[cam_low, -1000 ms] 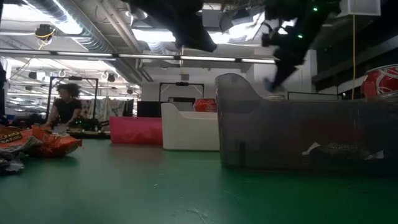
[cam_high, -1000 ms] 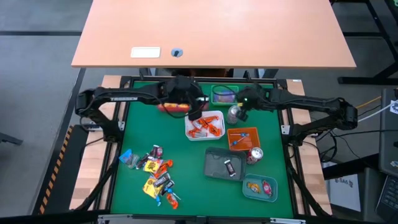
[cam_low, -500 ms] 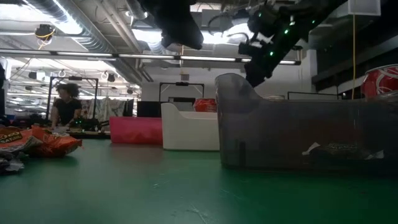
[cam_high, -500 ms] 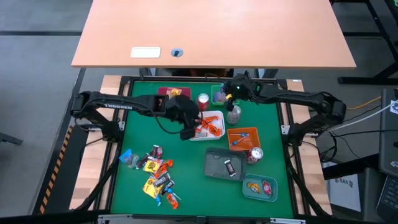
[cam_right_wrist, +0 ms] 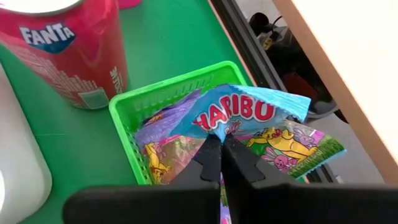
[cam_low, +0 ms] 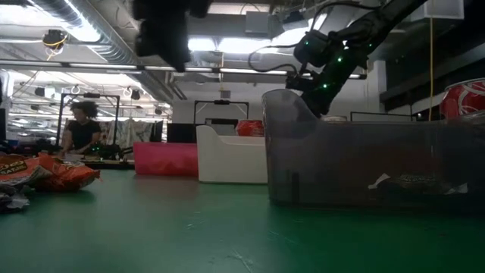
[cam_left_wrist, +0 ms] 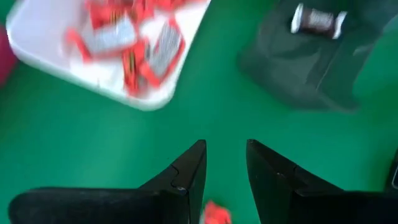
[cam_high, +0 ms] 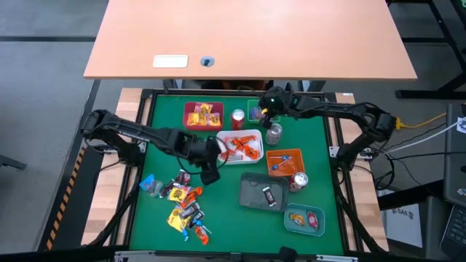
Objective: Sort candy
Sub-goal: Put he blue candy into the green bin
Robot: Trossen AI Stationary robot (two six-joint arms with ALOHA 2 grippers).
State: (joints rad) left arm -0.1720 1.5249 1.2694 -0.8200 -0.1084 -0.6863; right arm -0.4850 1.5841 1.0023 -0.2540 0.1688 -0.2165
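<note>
The candy is a heap of small wrapped sweets (cam_high: 182, 204) lying on the green mat at the near left. My left gripper (cam_high: 209, 175) hangs open just to the right of the heap's far end, nothing between its fingers (cam_left_wrist: 225, 165); a red wrapper (cam_left_wrist: 214, 214) shows below them. My right gripper (cam_high: 264, 108) is at the far edge over the green tray (cam_high: 253, 113), shut on a blue Haribo packet (cam_right_wrist: 249, 112). More packets (cam_right_wrist: 163, 146) lie in that tray. My right gripper pinches the Haribo packet at the middle of its near edge (cam_right_wrist: 217, 132) between its two fingertips. The fingers slant down toward the left. The packet fans out beyond the fingertips over the green tray (cam_right_wrist: 168, 93) and its far rim; whether it rests on the packets there cannot be told.
A white tray (cam_high: 251, 137) of orange-red sweets, a pink tray (cam_high: 191, 109), an orange tray (cam_high: 284, 161), a grey tray (cam_high: 255, 191) and a teal tray (cam_high: 304, 218) stand on the mat. Two red cans (cam_high: 237, 118) and a silver can (cam_high: 274, 133) (cam_high: 298, 180) stand among them.
My left gripper has swung from the far side by the white tray toward the table's near left, rolling its wrist and sinking a little, and now stands beside the candy heap. My right gripper has gone from the silver can toward the far edge and down over the green tray.
</note>
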